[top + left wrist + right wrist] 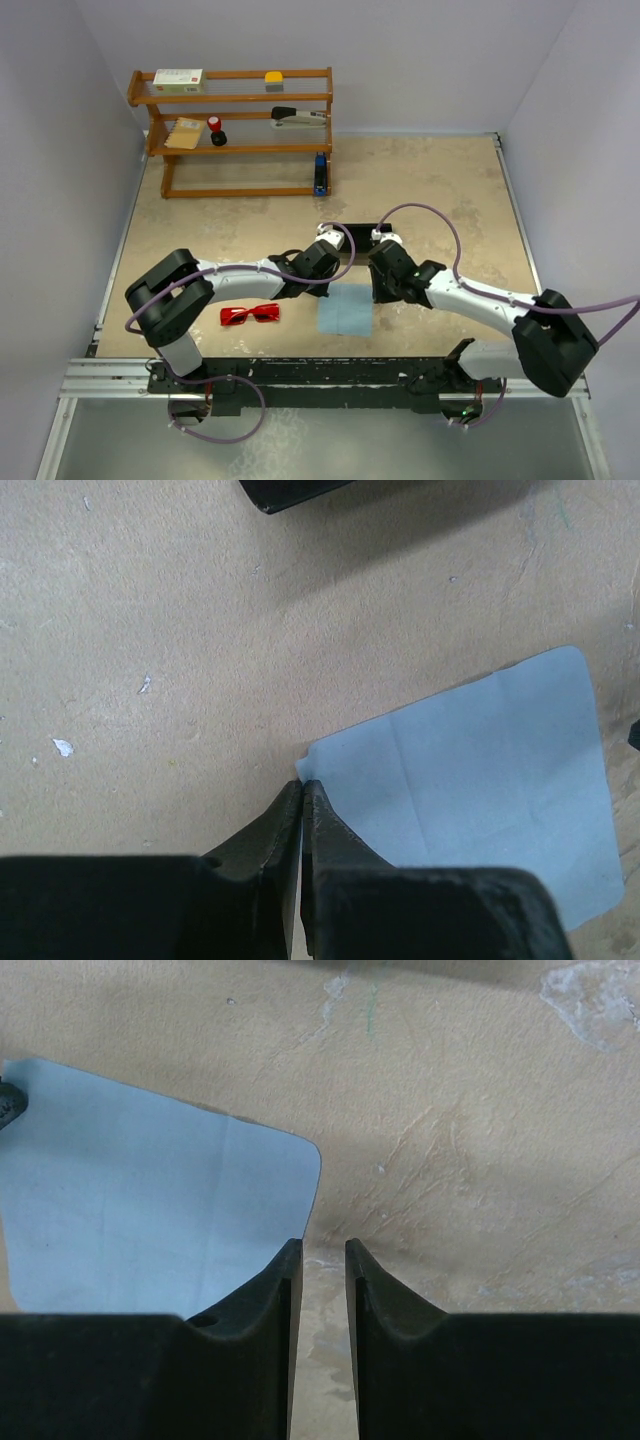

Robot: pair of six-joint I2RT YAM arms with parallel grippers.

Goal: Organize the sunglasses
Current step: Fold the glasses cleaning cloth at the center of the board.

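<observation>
1. Arm bases sit closest to the overhead camera, bolted at the near edge of the counter (450,200). A wooden shelf (235,130) stands at the far left of the counter.
2. Left end effector (302,788): jaws pressed together at a corner of the blue cloth (345,310). Whether the corner is pinched cannot be told.
3. Right end effector (322,1250): jaws narrowly apart with nothing between them, just beside another corner of the cloth.
4. Sunglasses (250,315): lying flat on the counter, left of the cloth and clear of both end effectors.
5. Assessment: the sunglasses look light and made of thin plastic. The lenses are probably slick and easily scratched, and the arms likely to flex or snap. Grip the frame at the bridge or top rim, gently, never across a lens.
</observation>
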